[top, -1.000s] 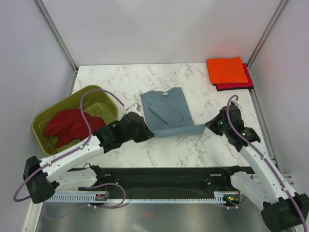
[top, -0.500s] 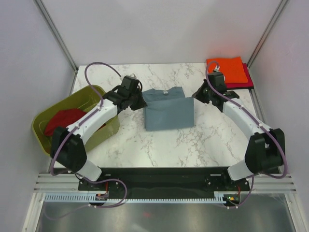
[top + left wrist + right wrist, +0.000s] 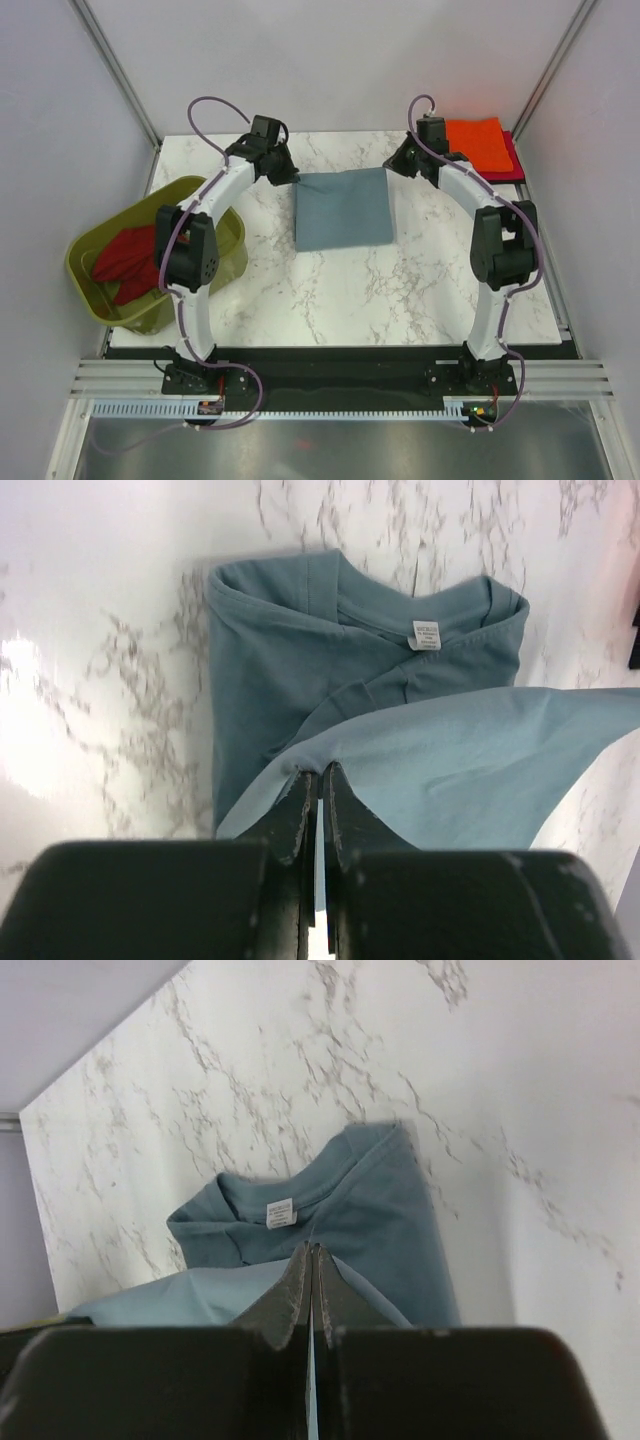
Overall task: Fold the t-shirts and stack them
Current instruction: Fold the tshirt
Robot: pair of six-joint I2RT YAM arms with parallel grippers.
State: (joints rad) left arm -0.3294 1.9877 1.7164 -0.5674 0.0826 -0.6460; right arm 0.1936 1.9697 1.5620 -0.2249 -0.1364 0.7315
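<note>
Slate-blue t-shirt (image 3: 343,212), collar pointing far, hem pinched by left gripper (image 3: 318,780) and right gripper (image 3: 312,1252).

Soft, even white light falls from above on my marble desk (image 3: 400,290), which is sharp in the overhead view, with only faint shadows under my arms. The orange t-shirt (image 3: 478,145) at the desk's far right corner throws a warm tint on the wall behind. At both wrists, my left pincer (image 3: 318,772) and right pincer (image 3: 311,1250) loom dark and blurred, the blue-grey t-shirt (image 3: 300,650) beyond is crisp, and glare bleaches the desk's veining.
</note>
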